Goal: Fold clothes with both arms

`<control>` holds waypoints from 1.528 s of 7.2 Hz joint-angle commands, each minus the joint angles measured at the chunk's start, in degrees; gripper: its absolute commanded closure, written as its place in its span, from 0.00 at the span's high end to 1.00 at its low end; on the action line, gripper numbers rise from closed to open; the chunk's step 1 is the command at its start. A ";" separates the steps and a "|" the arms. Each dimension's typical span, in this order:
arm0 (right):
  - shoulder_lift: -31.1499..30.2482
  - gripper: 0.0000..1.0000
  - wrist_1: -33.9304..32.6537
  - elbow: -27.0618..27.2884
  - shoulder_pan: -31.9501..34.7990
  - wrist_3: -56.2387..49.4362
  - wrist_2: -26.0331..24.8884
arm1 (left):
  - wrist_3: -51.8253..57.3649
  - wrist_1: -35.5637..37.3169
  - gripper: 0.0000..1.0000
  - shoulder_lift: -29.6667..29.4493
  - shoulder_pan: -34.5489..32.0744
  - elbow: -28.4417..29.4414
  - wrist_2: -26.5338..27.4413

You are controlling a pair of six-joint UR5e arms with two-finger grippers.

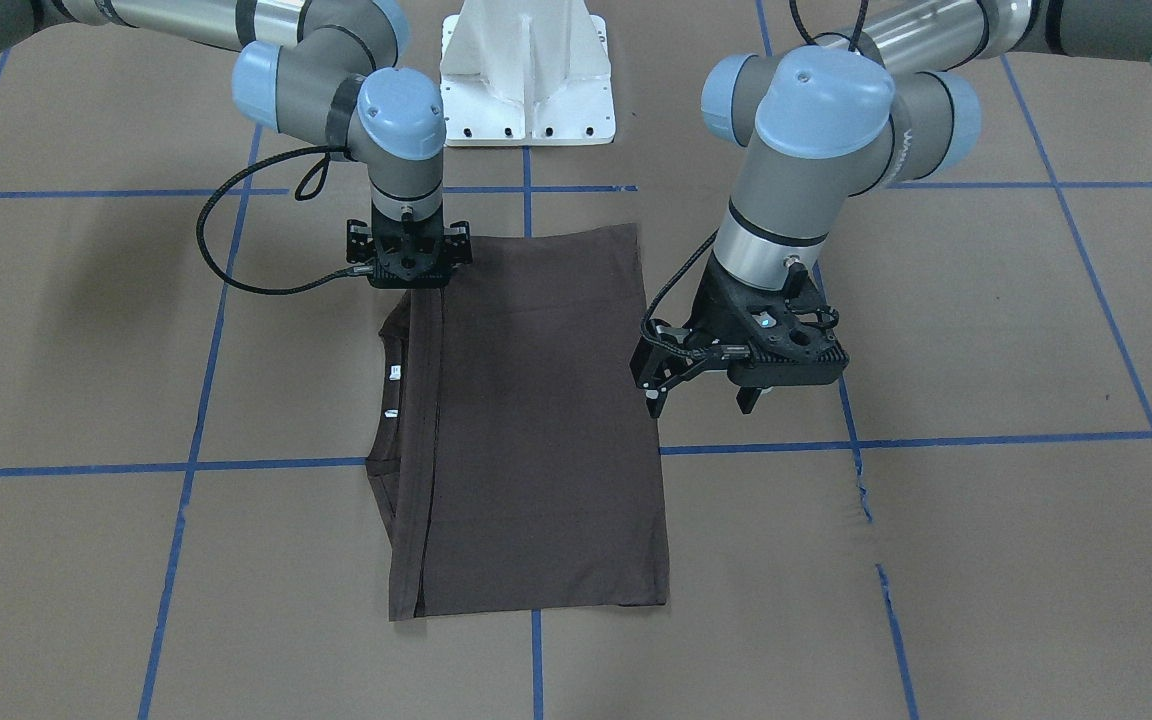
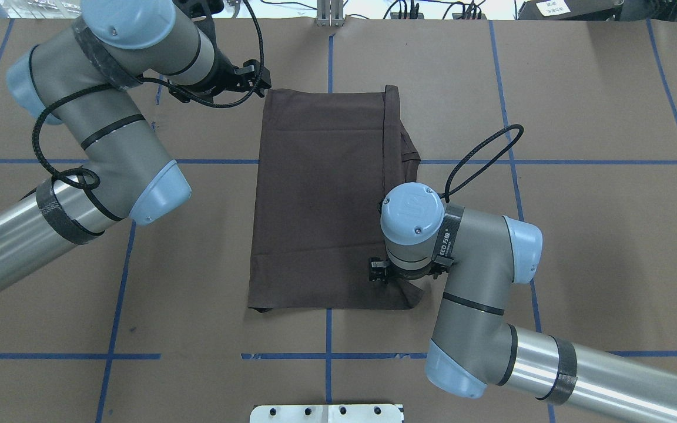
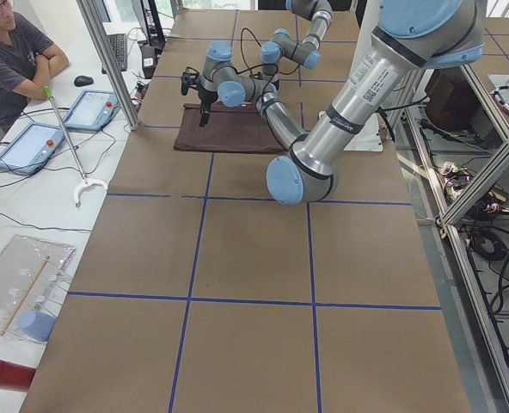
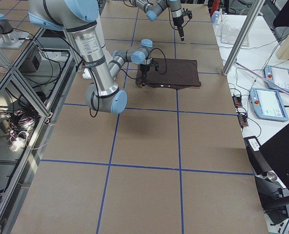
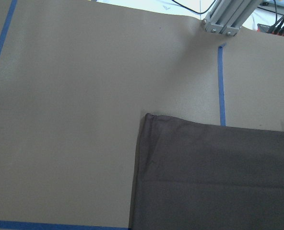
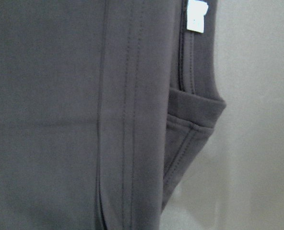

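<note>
Overhead exterior view, from the robot's side outward: nearest is the white pedestal base [image 2: 327, 413] at the edge of the brown table [image 2: 579, 235], which is marked off by blue tape lines [image 2: 197, 161].

Just beyond the base, the right arm [image 2: 473, 276] bends over the T-shirt's near edge. The right tool [image 1: 411, 278] points straight down onto the near corner on that arm's side. The wrist hides its fingertips, and the right wrist-mounted view shows cloth with bare table beside it but no fingers, so I cannot tell whether it is clamped on the fabric or merely standing on it.

The T-shirt [image 2: 321, 200] stretches away from under that tool. It lies flat on the table, folded into a long dark brown-grey rectangle. The collar, with a small white label [image 1: 394, 372], and a sleeve hem peek out along the right tool's side.

Farthest out, the left arm [image 2: 109, 135] reaches to the far corner on the opposite side. The left tool [image 1: 700, 405] hangs above the table with its two fingers spread wide and nothing between them. The shirt's far corner lies below and just to one side of it, as the left wrist-mounted view shows.
</note>
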 commanded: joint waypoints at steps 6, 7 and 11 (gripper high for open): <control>-5.67 1.00 -1.19 2.44 2.29 -0.52 0.23 | -0.09 -0.97 1.00 -0.18 0.00 -0.03 0.00; -10.31 1.00 -1.10 6.02 2.82 -2.61 0.23 | -0.09 -0.88 1.00 -0.09 0.09 -0.11 0.00; -14.40 1.00 -1.19 9.84 7.30 -9.82 -0.29 | 0.00 -0.88 1.00 0.00 0.00 -0.11 0.00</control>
